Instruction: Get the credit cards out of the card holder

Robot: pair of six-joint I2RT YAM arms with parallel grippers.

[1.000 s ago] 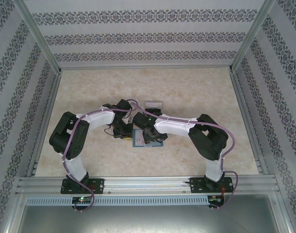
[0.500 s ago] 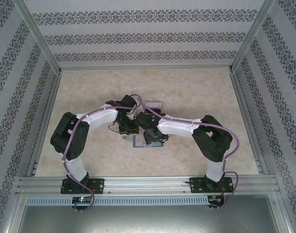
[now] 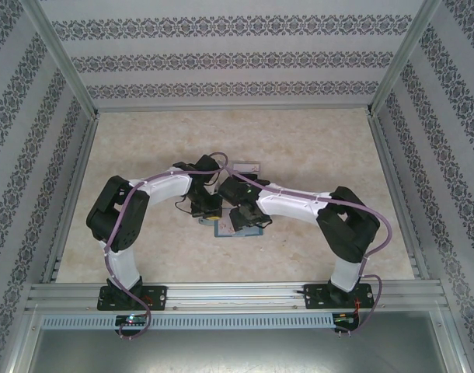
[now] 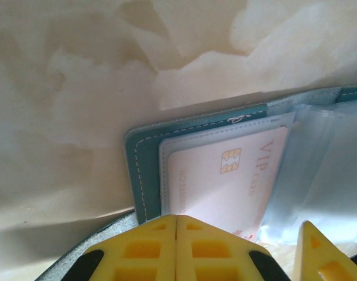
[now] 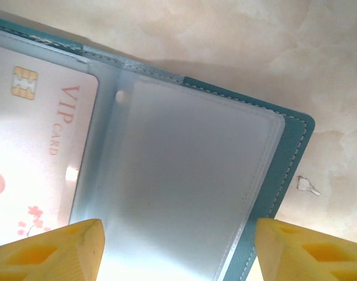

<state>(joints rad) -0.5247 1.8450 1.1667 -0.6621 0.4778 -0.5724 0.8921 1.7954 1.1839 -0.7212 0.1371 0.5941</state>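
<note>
The teal card holder (image 3: 224,228) lies open on the table between both grippers. A pale pink credit card (image 4: 225,181) marked VIP sits in the clear sleeve on its left half (image 4: 140,158). My left gripper (image 4: 177,218) is shut, its yellow tips meeting over the card's near edge, and nothing shows in the seam between them. My right gripper (image 5: 178,252) is open over the right half (image 5: 289,152), one finger on each side of the empty clear sleeves (image 5: 184,175). The same credit card (image 5: 38,146) shows at the left of the right wrist view.
A clear plastic box (image 3: 245,166) stands just beyond the grippers. A small white speck (image 5: 308,186) lies on the marbled tabletop (image 3: 315,148) right of the holder. Patterned walls and metal rails enclose the table.
My left gripper has shifted a little to the right, over the holder's left half. The right gripper has barely moved. Neither gripper's jaws have changed.
</note>
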